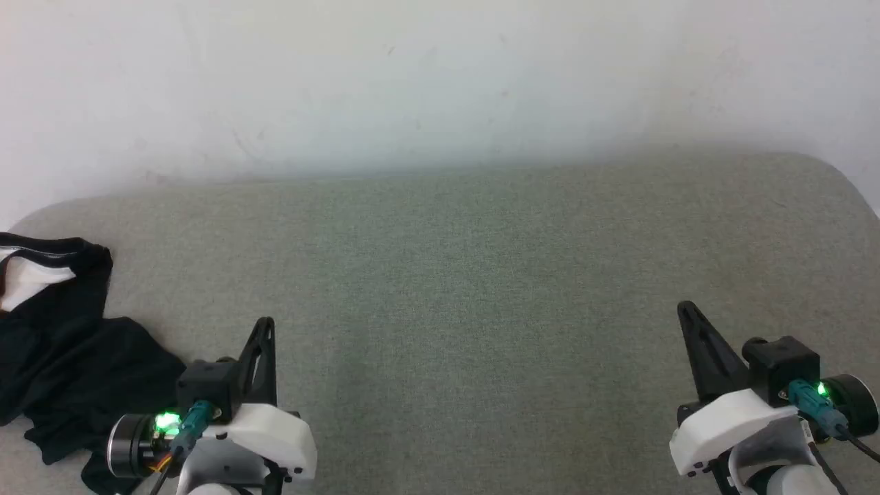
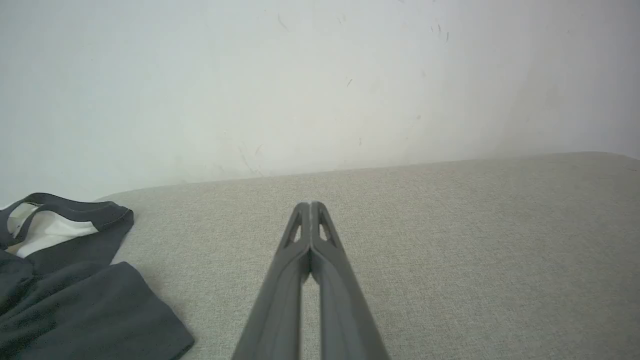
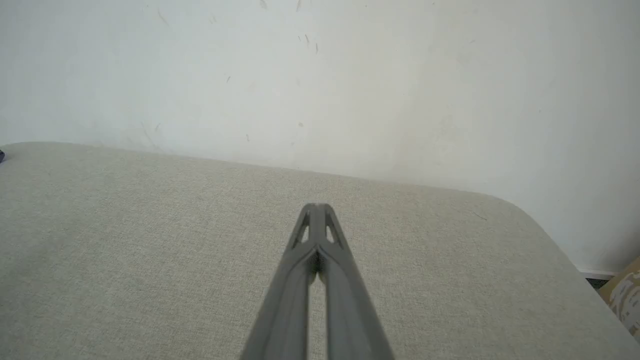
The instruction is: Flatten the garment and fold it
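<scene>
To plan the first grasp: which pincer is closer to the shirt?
The left pincer: the garment lies bunched beside it, far from the right pincer.

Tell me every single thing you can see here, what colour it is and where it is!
garment: one, black with a white part, crumpled at the left edge of the padded surface.
padded surface: one, grey-green fabric, spread across the middle, rounded corners.
wall: one, white with faint scuffs, behind the surface.
brownish thing: one, tan with pale marks, past the surface's right corner; cannot tell what it is.
left hand: one, dark fingers shut together, lower left, just right of the garment, holding nothing.
right hand: one, dark fingers shut together, lower right, holding nothing.
</scene>
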Robot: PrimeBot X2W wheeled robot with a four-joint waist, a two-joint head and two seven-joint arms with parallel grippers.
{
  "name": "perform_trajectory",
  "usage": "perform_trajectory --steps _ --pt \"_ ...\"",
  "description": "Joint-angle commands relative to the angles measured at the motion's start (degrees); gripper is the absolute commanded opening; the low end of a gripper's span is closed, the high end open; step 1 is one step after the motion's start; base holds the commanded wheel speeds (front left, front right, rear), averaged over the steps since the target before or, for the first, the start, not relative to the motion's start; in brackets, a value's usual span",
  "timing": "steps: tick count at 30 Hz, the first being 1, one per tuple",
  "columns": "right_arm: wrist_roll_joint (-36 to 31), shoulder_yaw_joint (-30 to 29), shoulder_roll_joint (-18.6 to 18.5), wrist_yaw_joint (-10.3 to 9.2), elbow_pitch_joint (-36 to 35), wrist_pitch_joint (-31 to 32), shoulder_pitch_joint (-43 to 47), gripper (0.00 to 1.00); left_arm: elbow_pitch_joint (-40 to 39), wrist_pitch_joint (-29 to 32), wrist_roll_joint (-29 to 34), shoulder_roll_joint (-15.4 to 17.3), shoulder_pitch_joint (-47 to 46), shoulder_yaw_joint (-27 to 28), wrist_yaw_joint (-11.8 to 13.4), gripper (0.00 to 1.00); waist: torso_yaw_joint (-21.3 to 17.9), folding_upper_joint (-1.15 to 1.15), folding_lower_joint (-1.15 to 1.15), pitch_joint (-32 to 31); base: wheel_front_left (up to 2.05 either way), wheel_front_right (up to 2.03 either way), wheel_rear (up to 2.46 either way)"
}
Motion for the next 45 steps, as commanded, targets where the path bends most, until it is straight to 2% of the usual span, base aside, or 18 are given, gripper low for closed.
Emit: perform_trajectory --steps 1,26,27,45 --pt "-0.3 0.0 0.2 -0.05 0.1 0.0 -0.8 0.00 0.1 0.0 0.2 -0.2 -0.7 0.2 -0.5 0.00 0.0 0.00 0.00 0.0 0.00 0.00 0.00" --pt "-0.3 0.0 0.2 -0.05 0.1 0.0 -0.8 0.00 0.1 0.0 0.2 -0.2 -0.7 0.2 -0.5 0.00 0.0 0.00 0.00 0.0 0.00 0.00 0.00" --pt "0.0 0.0 0.0 0.00 0.0 0.0 0.0 1.00 0.0 0.0 0.0 0.0 0.0 0.0 0.0 1.00 0.0 0.00 0.00 0.0 0.00 0.00 0.00" --pt "1.5 -1.9 0.0 -0.01 0.0 -1.6 1.0 1.00 -0.9 -1.6 -0.9 0.0 1.3 0.1 -0.5 1.00 0.2 0.00 0.00 0.1 0.00 0.00 0.00"
